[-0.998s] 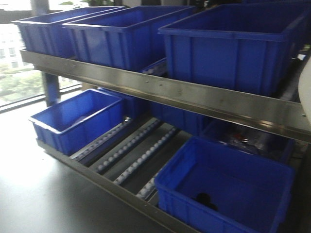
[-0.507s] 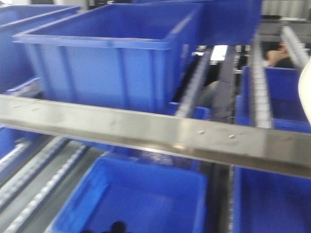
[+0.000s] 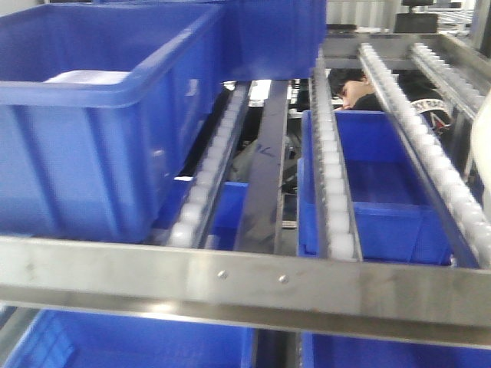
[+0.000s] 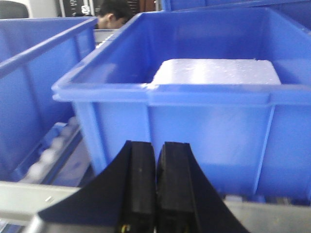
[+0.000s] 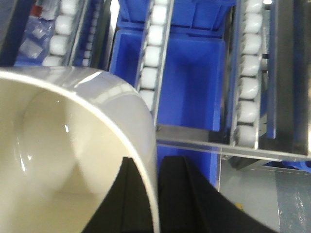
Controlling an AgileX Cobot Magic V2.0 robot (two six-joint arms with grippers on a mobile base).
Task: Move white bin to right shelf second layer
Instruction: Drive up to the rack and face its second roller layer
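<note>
The white bin, glossy cream plastic, fills the lower left of the right wrist view. My right gripper is shut on its rim, one finger inside the wall and one outside. The bin hangs above the right shelf's roller rails and steel front crossbar. In the front view a pale sliver of the bin shows at the right edge, beside the rails and in front of the crossbar. My left gripper is shut and empty, facing a blue crate.
The blue crate on the left of this level holds a white foam block. More blue crates sit below the rails and at left. A person is behind the rack.
The front view has swung right along the rack and closer. The crossbar now sits low in the frame and the open roller rails fill the middle. The bin stays at the right edge.
</note>
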